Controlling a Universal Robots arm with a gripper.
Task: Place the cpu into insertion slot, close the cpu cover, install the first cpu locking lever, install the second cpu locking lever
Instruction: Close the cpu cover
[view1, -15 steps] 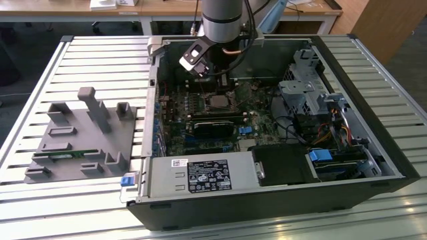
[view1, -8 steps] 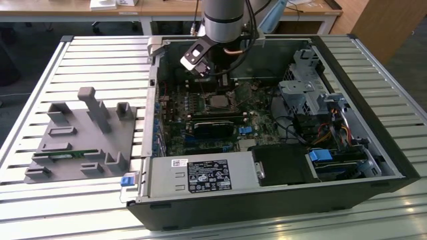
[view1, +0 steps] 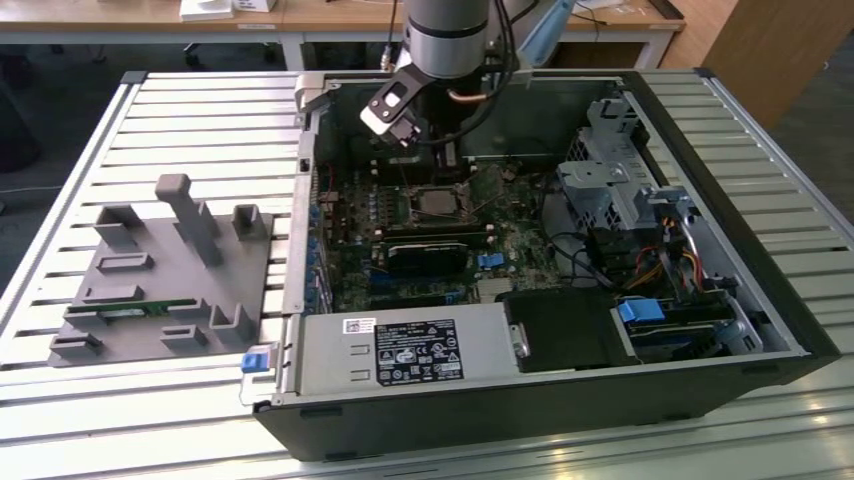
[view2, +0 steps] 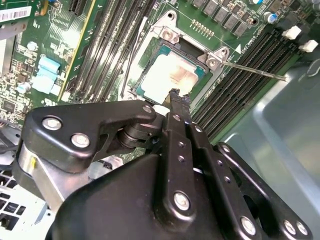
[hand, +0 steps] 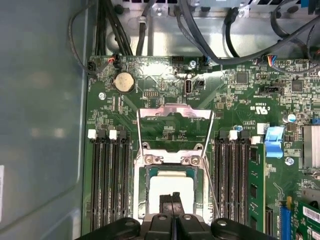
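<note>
Gripper first: its two fingers are pressed together with nothing between them, and the tips stand just above the near edge of the cpu. The cpu lies flat inside the insertion slot, silver top upward.

I judge the chip as light, stiff and thin, with a smooth, rather slippery top. The fine contacts under it are easy to damage, so it should be held only by its opposite edges.

The cpu cover is open, folded back from the slot. It looks like thin stiff metal on a hinge, best pushed at its free edge. One locking lever, a thin wire, stands out unlatched.

The computer case holds the green motherboard. On the exterior view's left, a grey holder carries a small green strip.
</note>
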